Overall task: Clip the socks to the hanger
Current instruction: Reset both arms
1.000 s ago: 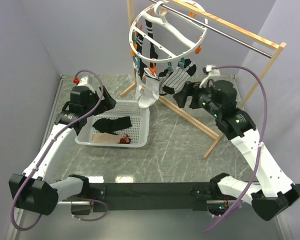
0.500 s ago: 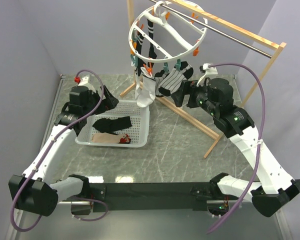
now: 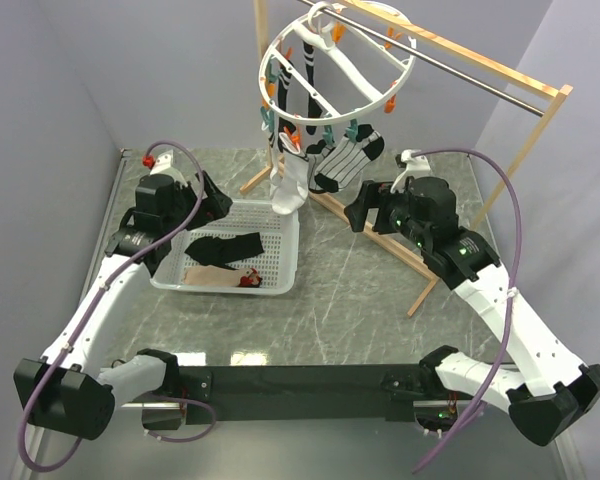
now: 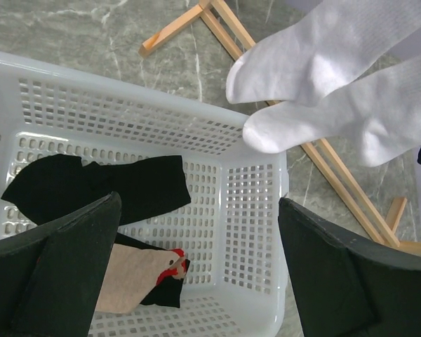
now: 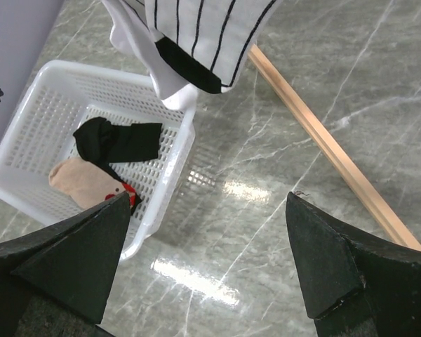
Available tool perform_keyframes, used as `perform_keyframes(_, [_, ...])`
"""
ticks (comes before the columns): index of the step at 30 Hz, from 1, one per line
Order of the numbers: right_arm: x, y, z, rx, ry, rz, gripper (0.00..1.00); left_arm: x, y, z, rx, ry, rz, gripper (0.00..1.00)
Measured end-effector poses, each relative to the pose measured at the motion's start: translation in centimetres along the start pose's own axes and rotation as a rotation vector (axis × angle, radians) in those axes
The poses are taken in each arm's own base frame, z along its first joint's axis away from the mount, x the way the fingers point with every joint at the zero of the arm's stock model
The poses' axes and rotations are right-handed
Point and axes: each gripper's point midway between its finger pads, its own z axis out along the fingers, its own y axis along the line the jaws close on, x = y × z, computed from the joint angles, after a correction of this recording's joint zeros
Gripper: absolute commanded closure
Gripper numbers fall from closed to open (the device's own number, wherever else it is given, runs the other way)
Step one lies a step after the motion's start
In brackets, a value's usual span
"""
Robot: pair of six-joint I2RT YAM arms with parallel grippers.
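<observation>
In the left wrist view, the two white socks (image 4: 337, 77) are cut off by the top and right edges. A finger (image 4: 63, 274) of the left gripper (image 4: 198, 203) hides part of the black sock (image 4: 98, 186). In the right wrist view, the striped sock (image 5: 210, 28) runs off the top edge. From above, you cannot tell how the clips (image 3: 352, 128) on the hanger (image 3: 332, 119) grip: they are too small.

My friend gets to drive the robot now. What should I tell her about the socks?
Left tool: open, empty, over the basket.
Right tool: open, empty, beside the striped sock, not touching it.
Done: the striped sock, white socks and dark socks hang from the hanger.
Left: a black sock and a beige sock lie in the basket, not yet clipped.
</observation>
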Motion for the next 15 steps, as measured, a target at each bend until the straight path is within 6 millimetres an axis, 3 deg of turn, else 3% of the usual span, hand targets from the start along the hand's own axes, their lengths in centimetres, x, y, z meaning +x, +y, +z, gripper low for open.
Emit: perform_keyframes(15, [-0.8, 0.4, -0.2, -0.02, -0.037, 0.002, 0.03, -0.6, 0.2, -1.2, -0.011, -0.031, 0.015, 0.01])
